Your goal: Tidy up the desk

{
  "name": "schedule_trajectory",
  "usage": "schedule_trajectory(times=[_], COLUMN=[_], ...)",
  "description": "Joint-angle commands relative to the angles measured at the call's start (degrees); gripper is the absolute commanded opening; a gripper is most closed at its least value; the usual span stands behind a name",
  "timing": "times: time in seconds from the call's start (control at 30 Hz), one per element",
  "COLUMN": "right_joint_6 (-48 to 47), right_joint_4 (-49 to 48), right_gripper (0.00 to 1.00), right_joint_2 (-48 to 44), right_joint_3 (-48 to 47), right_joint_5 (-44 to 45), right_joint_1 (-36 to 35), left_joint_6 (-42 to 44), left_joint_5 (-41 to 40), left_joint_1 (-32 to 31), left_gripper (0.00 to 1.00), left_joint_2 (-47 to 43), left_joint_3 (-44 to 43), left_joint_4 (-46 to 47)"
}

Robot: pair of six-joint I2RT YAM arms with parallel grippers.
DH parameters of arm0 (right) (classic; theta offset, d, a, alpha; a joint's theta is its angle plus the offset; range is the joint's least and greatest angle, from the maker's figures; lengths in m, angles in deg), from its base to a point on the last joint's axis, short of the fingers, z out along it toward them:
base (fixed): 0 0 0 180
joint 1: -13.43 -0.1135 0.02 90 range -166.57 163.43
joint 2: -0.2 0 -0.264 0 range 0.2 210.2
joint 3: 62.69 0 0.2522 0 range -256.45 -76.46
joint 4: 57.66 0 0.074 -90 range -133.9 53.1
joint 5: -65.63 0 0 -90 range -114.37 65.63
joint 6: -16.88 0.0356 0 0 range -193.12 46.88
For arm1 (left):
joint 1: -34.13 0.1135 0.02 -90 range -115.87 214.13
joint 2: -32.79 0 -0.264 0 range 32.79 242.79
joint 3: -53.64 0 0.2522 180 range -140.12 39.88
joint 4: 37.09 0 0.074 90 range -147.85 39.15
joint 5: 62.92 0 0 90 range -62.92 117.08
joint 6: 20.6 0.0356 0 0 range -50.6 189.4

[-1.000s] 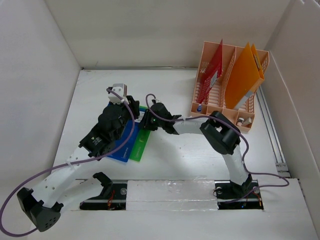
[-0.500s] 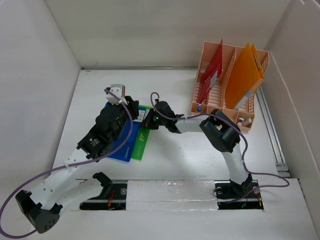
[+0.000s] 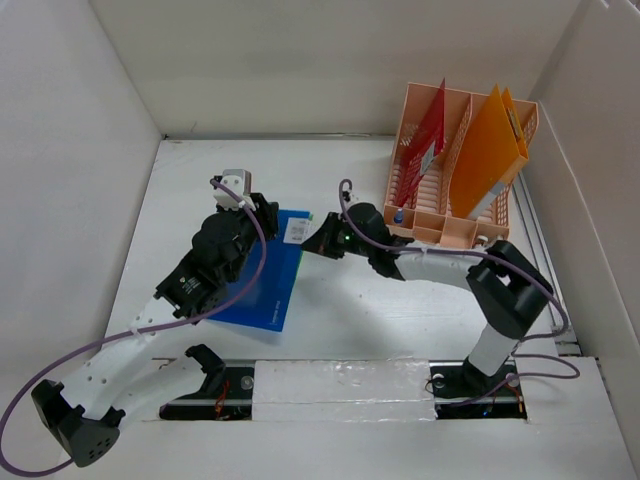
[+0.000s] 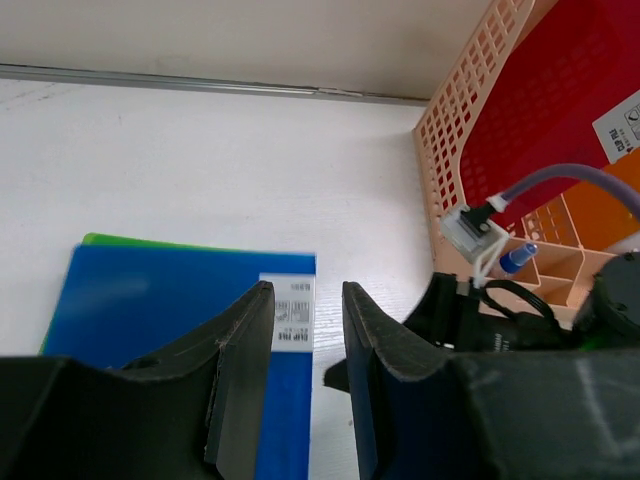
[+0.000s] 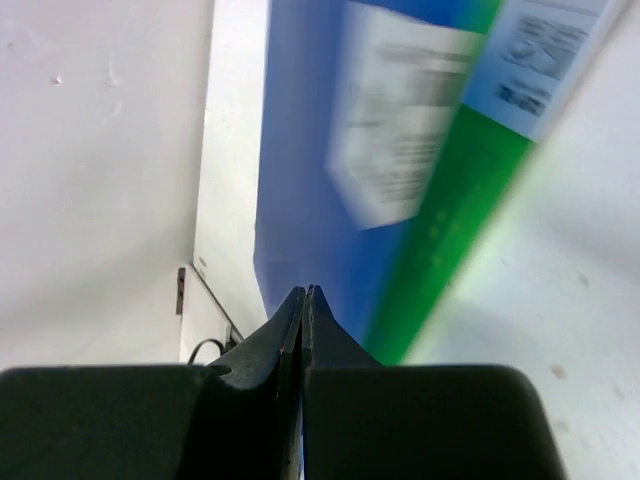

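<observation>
Blue folder [image 3: 268, 290] is hiding most of green folder [image 4: 110, 240]. Left tool [image 4: 306, 300] is gaping above; right tool [image 5: 303, 296], 3 o'clock, is pinching closed.

The flat blue plastic folder [image 3: 268, 283] lies on the white wood-grain desk [image 3: 345, 322], left of centre, with a flat green plastic folder [image 4: 108, 240] tucked underneath and peeking out at its far edge. Over in the far right corner stands the peach-orange slotted plastic file rack [image 3: 440, 226], a red plastic folder [image 3: 428, 130] upright in its left slot and an orange plastic folder [image 3: 488, 150] leaning in the slot to the right. The right gripper [image 3: 311, 241] sits between pile and rack, at the pile's right edge, and the left gripper [image 4: 306, 310] hangs over its far end.
</observation>
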Motion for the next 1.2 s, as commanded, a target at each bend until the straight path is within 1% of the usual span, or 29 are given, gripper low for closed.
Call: schedule_trajectory(times=[0.0,0.03,0.13,0.23,0.27,0.3,0.33,0.37,0.43,0.63,0.73,0.9,1.1,1.17], right_joint_6=[-0.7,-0.9,-2.9,-4.3,-4.6,-4.7,-4.5,-4.5,-4.9,-6.0,-5.0,-1.1,3.0,4.2], right_joint_4=[-2.1,-1.4,1.9,5.4,5.9,5.7,5.2,3.6,3.0,2.0,0.9,-3.9,-9.5,-11.5], right_gripper=[0.00,0.00,0.00,0.01,0.07,0.15,0.33,0.41,0.54,0.56,0.56,0.56,0.57,0.54], right_joint_2=[-5.2,-6.4,-9.6,-9.4,-8.9,-8.2,-6.7,-5.8,-3.2,3.7,8.0,13.7,18.2,19.7], right_joint_3=[5.1,7.2,9.5,10.0,9.8,9.7,9.5,9.1,7.8,1.3,-0.8,-1.5,-0.3,0.1], right_joint_5=[0.2,0.7,3.1,5.3,4.5,3.7,2.9,1.1,-0.1,1.2,-0.1,-2.9,-7.1,-8.1], right_joint_1=[0.8,0.8,0.8,0.8,0.8,1.3,1.3,1.3,0.3,-0.3,-0.3,1.3,3.6,4.1], left_joint_6=[0.0,0.0,-0.2,-0.2,-0.2,-0.2,-0.2,-0.2,-0.2,0.0,0.0,0.1,0.3,0.3], left_joint_5=[0.5,0.4,1.4,1.3,1.4,1.6,1.7,1.8,1.7,1.7,1.5,1.5,1.4,1.5], left_joint_1=[0.1,0.1,0.1,0.1,0.1,0.1,0.1,0.1,0.1,0.1,0.1,0.1,0.1,0.1], left_gripper=[0.29,0.29,0.29,0.29,0.29,0.29,0.29,0.30,0.29,0.29,0.29,0.29,0.29,0.29], left_joint_2=[-1.4,-1.2,-1.0,-1.1,-1.0,-1.0,-1.0,-0.9,-0.8,-0.7,-0.9,-0.7,-0.4,-0.1], left_joint_3=[0.2,0.2,-0.1,0.1,0.0,0.0,0.0,0.0,0.1,0.0,0.1,0.1,0.2,0.0], left_joint_4=[2.6,2.6,2.5,2.6,2.6,2.5,2.6,2.6,2.6,2.5,2.6,2.5,2.7,2.6])
